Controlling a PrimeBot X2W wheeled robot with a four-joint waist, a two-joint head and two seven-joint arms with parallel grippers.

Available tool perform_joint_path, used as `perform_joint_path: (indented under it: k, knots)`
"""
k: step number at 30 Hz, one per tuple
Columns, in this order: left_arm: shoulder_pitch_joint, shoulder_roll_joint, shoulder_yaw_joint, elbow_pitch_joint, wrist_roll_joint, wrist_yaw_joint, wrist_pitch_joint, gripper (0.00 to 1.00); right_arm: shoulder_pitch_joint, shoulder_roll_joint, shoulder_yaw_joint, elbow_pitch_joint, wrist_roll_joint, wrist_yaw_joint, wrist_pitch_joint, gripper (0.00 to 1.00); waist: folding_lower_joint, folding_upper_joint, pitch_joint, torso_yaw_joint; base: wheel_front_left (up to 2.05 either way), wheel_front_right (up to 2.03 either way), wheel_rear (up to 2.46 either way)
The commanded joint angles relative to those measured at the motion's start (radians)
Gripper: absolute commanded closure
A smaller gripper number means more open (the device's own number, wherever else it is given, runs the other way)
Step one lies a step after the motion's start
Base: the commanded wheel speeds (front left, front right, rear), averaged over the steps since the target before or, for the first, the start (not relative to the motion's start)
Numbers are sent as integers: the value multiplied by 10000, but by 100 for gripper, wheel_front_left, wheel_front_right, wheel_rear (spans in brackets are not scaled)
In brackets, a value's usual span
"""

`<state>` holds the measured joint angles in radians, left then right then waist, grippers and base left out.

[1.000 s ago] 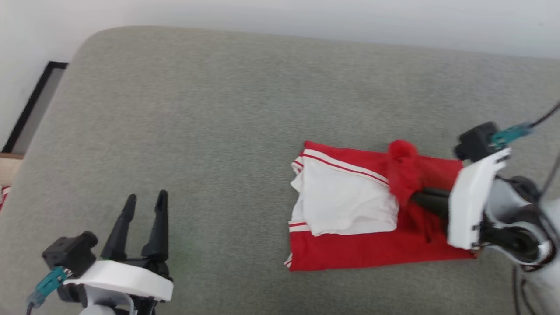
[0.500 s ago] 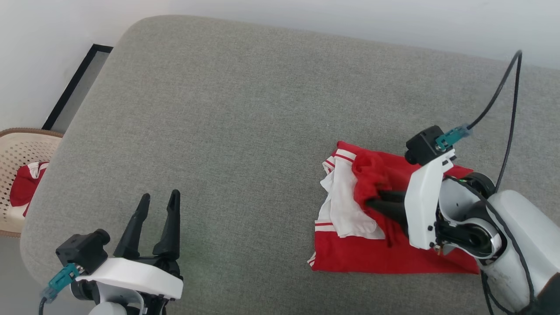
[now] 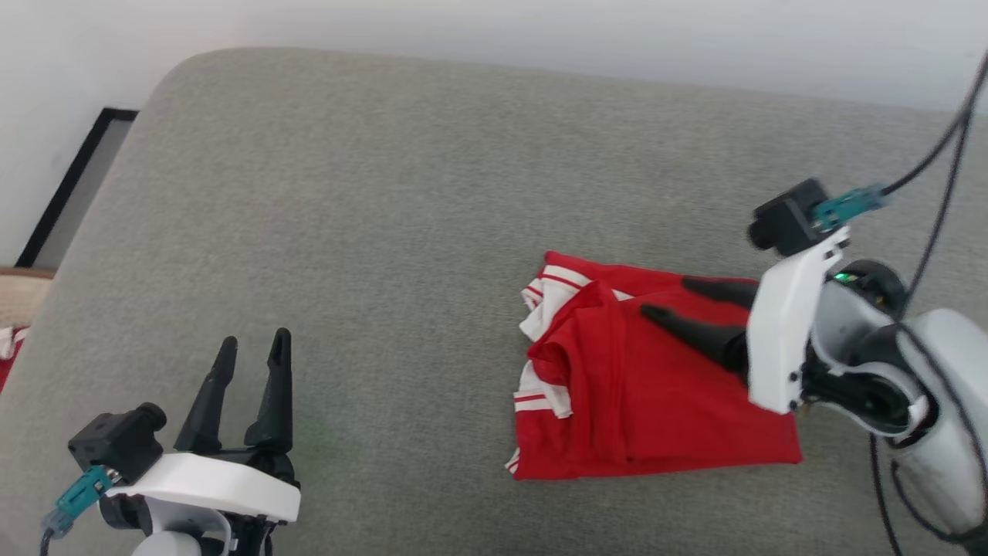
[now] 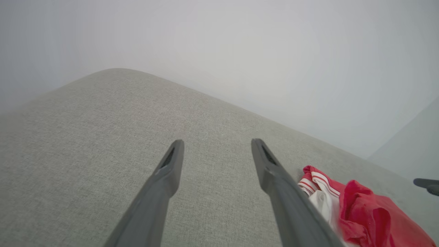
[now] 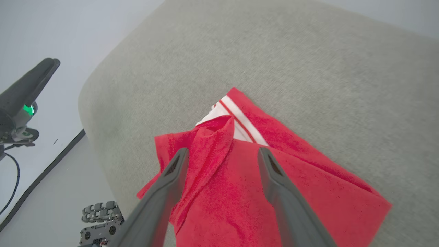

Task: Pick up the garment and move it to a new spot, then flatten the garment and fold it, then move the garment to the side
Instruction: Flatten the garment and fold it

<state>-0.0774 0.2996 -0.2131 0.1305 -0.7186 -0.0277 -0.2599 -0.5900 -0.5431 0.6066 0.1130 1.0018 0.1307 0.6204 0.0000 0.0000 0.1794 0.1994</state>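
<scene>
Head view, right of centre: risks snagging the bunched top flap and undoing the folded garment [image 3: 656,401] on the grey cushion [image 3: 386,193] by dragging the right gripper [image 3: 665,296], fingers apart and empty above the red cloth, across it; left gripper [image 3: 255,338] likewise spread, lower left.
</scene>
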Motion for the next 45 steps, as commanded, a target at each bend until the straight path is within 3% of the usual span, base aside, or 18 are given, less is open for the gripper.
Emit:
perform_joint_path:
  k: [1,11,22,32,45]
  knots:
    - [107,81,70,-54,158,-1,-47,0,-37,-117,-153,-59,-90,-1,-240,0,0,0,-92,-252,0,0,0]
    - [379,352,417,-278,291,126,-57,0,624,-795,-870,-372,-517,-1,-2290,0,0,0,-407,-1162,0,0,0]
    - [1005,631,892,-503,487,277,-64,0,2043,-1405,-1800,358,-2276,-1,-6100,0,0,0,-955,-2047,0,0,0]
    - [1838,624,1690,-559,1241,156,-62,0,3344,-903,-2577,1723,-3409,-1,-8485,0,0,0,-1552,-2505,0,0,0]
    - [2525,-50,2832,-277,2220,-632,-62,0,4800,128,-4281,1148,-4873,-2,-8850,0,0,0,-1904,-2406,0,0,0]
